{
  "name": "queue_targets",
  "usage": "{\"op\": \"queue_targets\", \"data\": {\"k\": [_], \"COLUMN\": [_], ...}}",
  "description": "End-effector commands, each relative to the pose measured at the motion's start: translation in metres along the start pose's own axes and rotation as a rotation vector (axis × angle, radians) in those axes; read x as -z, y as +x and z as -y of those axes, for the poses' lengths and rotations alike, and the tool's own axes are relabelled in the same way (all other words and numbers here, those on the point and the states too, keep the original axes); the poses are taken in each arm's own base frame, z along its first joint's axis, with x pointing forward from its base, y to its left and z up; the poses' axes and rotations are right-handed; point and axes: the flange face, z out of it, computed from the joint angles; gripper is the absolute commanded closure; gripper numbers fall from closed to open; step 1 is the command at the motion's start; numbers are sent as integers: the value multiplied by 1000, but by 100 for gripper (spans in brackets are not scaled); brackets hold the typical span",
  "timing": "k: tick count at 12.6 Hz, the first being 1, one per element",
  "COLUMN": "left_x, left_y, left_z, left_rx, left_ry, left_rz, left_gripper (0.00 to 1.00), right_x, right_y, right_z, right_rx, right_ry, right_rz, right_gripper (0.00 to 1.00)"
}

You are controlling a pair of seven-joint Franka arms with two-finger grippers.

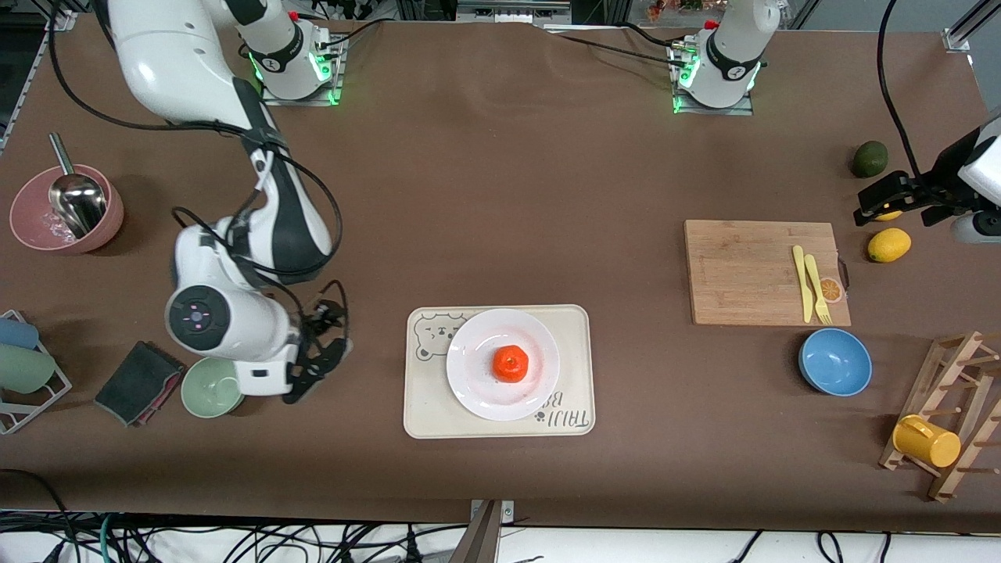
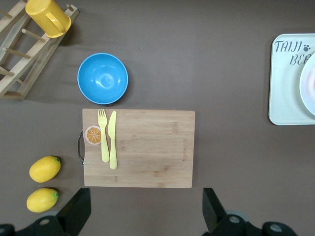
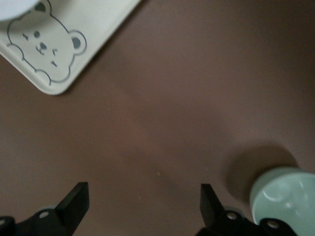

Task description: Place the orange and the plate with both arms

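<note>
Sitting on the plate [image 1: 477, 391] near the table's front edge, the orange [image 1: 511, 363]; right gripper [image 1: 317, 356] and left gripper [image 1: 891, 205] hover with jaws apart

Orange-red orange [image 1: 511, 363], white plate [image 1: 477, 383]

1. The right gripper [image 1: 317, 356] hangs low over the table toward the right arm's end, fingers spread wide, empty.
2. The left gripper [image 1: 887, 205] hovers over the left arm's end, fingers apart, empty.
</note>
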Motion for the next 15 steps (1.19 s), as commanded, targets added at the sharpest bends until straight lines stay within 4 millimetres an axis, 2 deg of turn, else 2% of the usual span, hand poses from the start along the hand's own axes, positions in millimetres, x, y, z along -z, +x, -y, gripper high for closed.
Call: {"op": "queue_targets", "data": {"k": [1,2,4,6,7,8,9,10,11,13,15], "left_x": [6,6,6,5,6,5,6,5,5,6,4], "left_y": [2,2,2,2,2,2,2,1,1,1,2], "left_z": [1,1,1,1,1,1,2,2,2,3,3], "left_rx": [-20,-18,-18,-18,-18,-18,-16,-16,-16,-15,-15], "left_ry": [-2,-2,-5,-5,-5,-7,-5,-5,-5,-5,-5], "left_rz": [-11,-11,-11,-10,-11,-10,-11,-8,-8,-8,-5], "left_gripper": [0,0,0,0,0,0,0,0,0,0,0], "right_x": [66,93,135,159,168,170,164,149,142,132,148], "right_y": [-74,-102,-150,-188,-198,-198,-204,-215,-248,-285,-287], "right_z": [-21,-30,-30,-22,-17,-9,-2,4,3,7,1], "right_rx": [-114,-216,-298,-371,-425,-455,-498,-554,-590,-613,-621], "right_ry": [11,12,49,112,122,142,156,166,179,191,140], "right_rz": [92,103,138,207,216,231,238,207,157,89,35], "right_gripper": [0,0,0,0,0,0,0,0,0,0,0]}}
